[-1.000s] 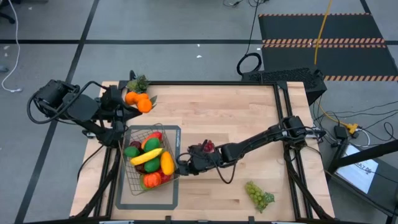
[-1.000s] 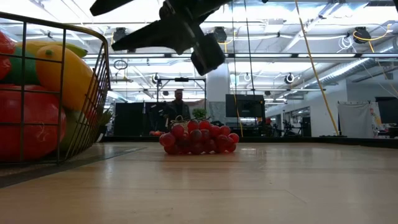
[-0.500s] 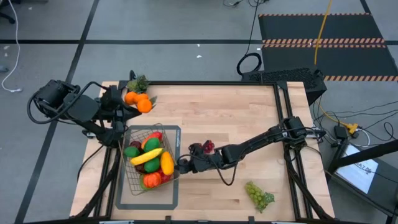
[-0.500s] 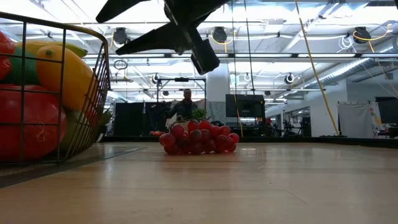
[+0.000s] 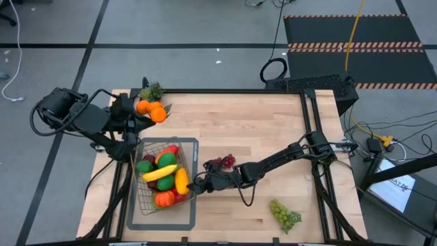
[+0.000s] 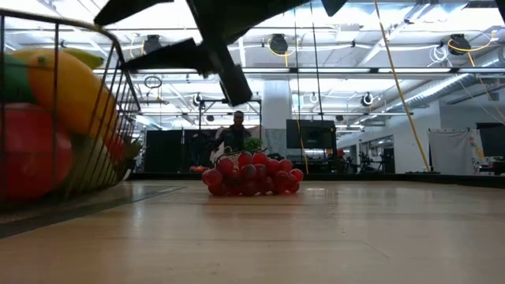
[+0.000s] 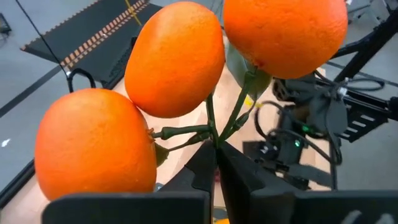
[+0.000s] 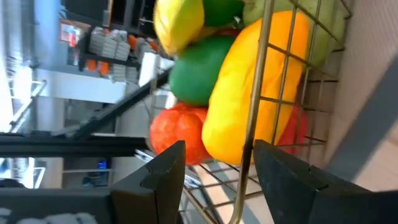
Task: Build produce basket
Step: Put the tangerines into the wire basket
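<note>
The wire basket (image 5: 145, 203) stands askew on a grey mat (image 5: 186, 219), holding a banana (image 5: 160, 172), a yellow mango (image 5: 182, 180) and red and green fruit. My right gripper (image 5: 196, 183) is open at the basket's right wall, its fingers astride the rim. My left gripper (image 7: 216, 167), shut, holds a cluster of three oranges (image 5: 151, 111) in the air over the table's far left corner. Red grapes (image 5: 222, 162) lie on the bare wood right of the basket, and green grapes (image 5: 283, 213) lie near the front right. My left gripper pinches the oranges' green stems where they join (image 7: 214, 135) between its two fingertips; the three oranges stand clear of the table beyond the fingers. My right gripper has one finger inside and one outside the basket's right wall, coming level from the table's right. The rim wire (image 8: 250, 118) lies against one finger (image 8: 280, 168), and the basket moves with it.
A leafy green sprig (image 5: 151, 91) stands at the far left corner, close behind the held oranges. Bare wood stretches over the table's middle and far right. A person shows far off in the room behind the red grapes (image 6: 251, 175).
My right gripper has sunk a little, rolled and gone toward the table's left with the rim between its fingers. The basket has been pushed and turned a little toward the left, and the fruit inside has shifted with it. The red grapes have stayed where they were.
</note>
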